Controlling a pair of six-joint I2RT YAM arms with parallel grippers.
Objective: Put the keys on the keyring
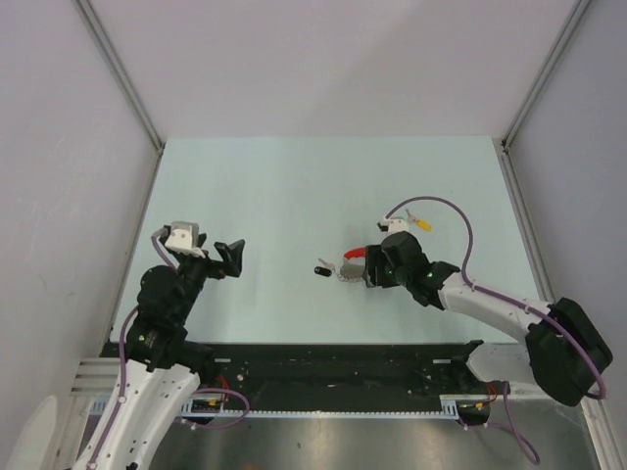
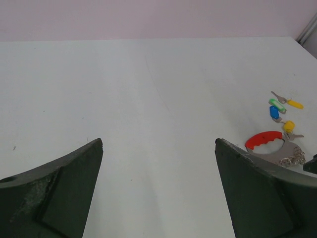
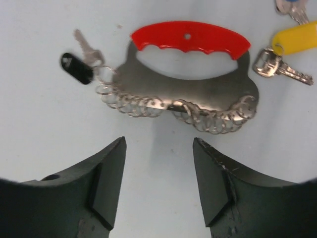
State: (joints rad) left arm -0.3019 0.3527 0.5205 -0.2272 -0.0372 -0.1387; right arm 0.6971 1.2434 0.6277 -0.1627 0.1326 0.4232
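The keyring (image 3: 190,37) lies flat on the table: a red plastic grip on a grey metal plate with a row of small wire rings (image 3: 218,121) along its near edge. A black-headed key (image 3: 77,67) lies at the left end of that row, touching the first ring. A yellow-headed key (image 3: 296,37) lies just right of the keyring. My right gripper (image 3: 158,144) hovers open just short of the rings, nothing between its fingers. In the left wrist view the keyring (image 2: 265,140) shows with yellow (image 2: 295,104), green (image 2: 277,105) and blue (image 2: 274,112) keys beyond it. My left gripper (image 2: 158,144) is wide open over bare table, well left of them.
From above, the keyring (image 1: 348,259) lies mid-table, with the black key (image 1: 321,268) on its left and the right gripper (image 1: 366,268) on its right. The left gripper (image 1: 233,258) is further left. Grey walls enclose the pale table (image 1: 294,186).
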